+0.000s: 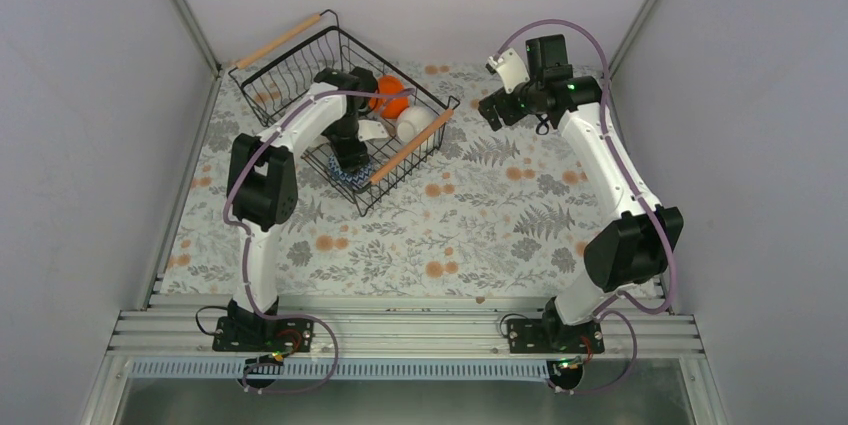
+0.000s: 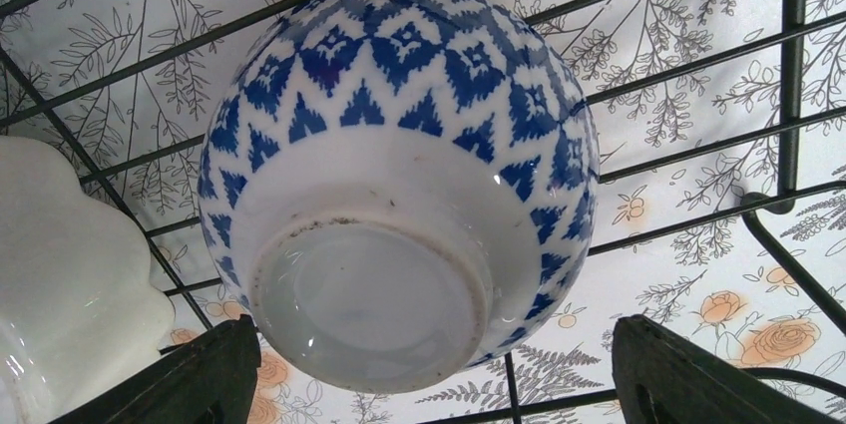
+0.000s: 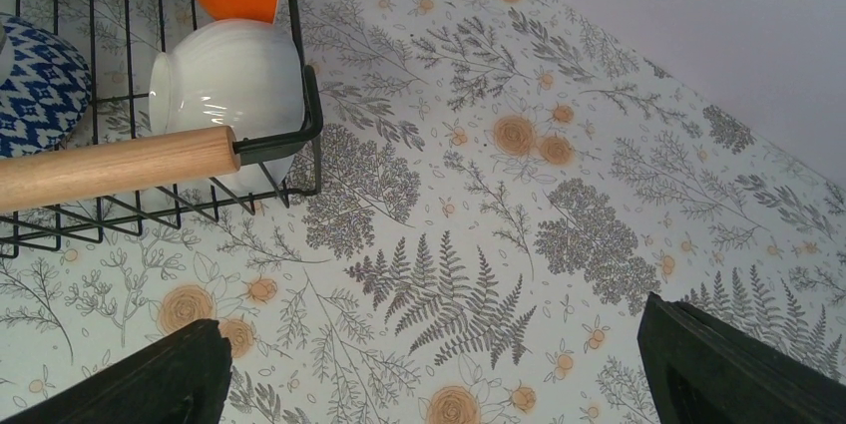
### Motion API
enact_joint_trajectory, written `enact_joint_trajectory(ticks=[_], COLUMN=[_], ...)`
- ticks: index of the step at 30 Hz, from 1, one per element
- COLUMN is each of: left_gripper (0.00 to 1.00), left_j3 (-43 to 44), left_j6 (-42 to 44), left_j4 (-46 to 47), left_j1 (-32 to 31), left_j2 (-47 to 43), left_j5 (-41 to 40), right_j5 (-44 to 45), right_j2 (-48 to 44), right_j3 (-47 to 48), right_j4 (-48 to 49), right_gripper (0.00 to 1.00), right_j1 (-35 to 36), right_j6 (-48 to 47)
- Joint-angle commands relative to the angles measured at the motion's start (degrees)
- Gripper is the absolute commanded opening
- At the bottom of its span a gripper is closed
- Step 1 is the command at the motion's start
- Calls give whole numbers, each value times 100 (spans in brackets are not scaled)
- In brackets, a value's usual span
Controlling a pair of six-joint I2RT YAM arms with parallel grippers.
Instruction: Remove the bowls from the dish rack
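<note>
Blue-and-white patterned bowl (image 2: 399,145) lies in the dish rack (image 1: 290,75), foot toward me, with a scalloped white bowl (image 2: 70,274) just to its left. My left claw (image 2: 429,349) hangs over it, fingers spread wide either side. My right claw (image 3: 429,344) gapes above the floral tablecloth (image 3: 519,244), right of the rack.

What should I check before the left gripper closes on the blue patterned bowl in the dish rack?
1. Left gripper open, one finger on each side of the blue patterned bowl: ok.
2. Bowl gripped: not ok, the jaws are not closed yet.
3. Clearance from the scalloped white bowl beside one finger: cannot tell.
4. Right gripper open, outside the dish rack: ok.
5. Room on the tablecloth for setting down: ok.
</note>
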Motion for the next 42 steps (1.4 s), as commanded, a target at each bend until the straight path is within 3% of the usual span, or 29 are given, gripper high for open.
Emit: enact_joint_trajectory(ticks=[1, 11, 19, 25, 34, 42], left_gripper=[86, 70, 74, 49, 29, 12], left_j3=[84, 251, 365, 540, 469, 1108], left_j6=[118, 160, 59, -14, -9, -199], left_j4=[-67, -62, -62, -62, -62, -62], left_j1=[-29, -55, -61, -68, -69, -73], left_j2=[106, 196, 462, 539, 516, 390], left_j5=[50, 237, 84, 117, 112, 31], right_j5=[23, 101, 91, 78, 117, 244], right_j2=[-14, -33, -55, -60, -76, -295], right_j3=[137, -64, -79, -150, -126, -144], right_j4=[-82, 26, 33, 86, 92, 245], right_gripper=[100, 100, 100, 100, 100, 100], right_j1=[47, 43, 49, 46, 44, 35], right_j6=[-46, -46, -63, -63, -67, -9])
